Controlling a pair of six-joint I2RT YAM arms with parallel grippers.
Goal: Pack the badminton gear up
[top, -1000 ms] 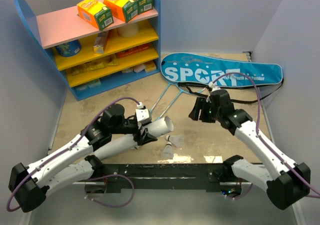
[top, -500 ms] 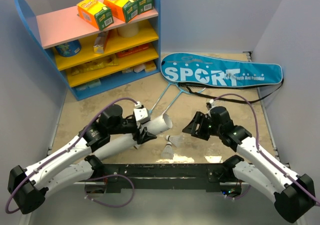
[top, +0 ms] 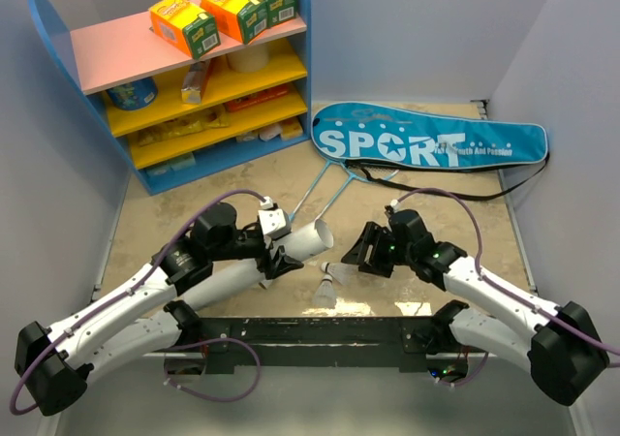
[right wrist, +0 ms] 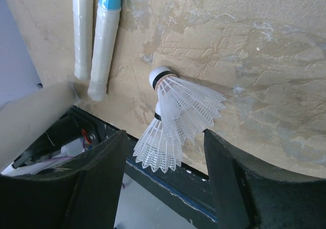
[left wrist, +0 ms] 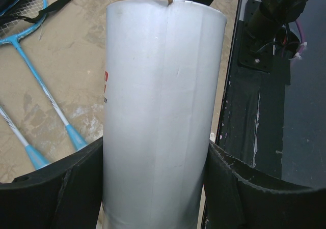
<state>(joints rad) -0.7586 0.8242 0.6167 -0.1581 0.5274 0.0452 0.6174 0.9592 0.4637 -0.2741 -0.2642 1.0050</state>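
My left gripper [top: 279, 254] is shut on a white cardboard tube [top: 302, 240], held tilted above the table; in the left wrist view the tube [left wrist: 163, 102] fills the gap between the fingers [left wrist: 76, 188]. Two white shuttlecocks [top: 331, 281] lie overlapping near the front edge. My right gripper [top: 356, 258] is open just right of them; in the right wrist view the shuttlecocks [right wrist: 178, 114] sit between and just beyond the open jaws [right wrist: 164, 180]. Two light-blue rackets [top: 325, 186] lie mid-table, handles [right wrist: 104, 51] near the tube. The blue "SPORT" bag [top: 426, 140] lies at the back right.
A blue shelf unit [top: 194, 97] with yellow shelves stands at the back left, with three orange-green boxes [top: 223, 10] on its pink top. A black rail [top: 320, 331] runs along the table's front edge, right below the shuttlecocks. Grey walls close in both sides.
My right gripper has moved left and toward the front edge, from near the bag's strap to the shuttlecocks. My left gripper with the tube has shifted only slightly.
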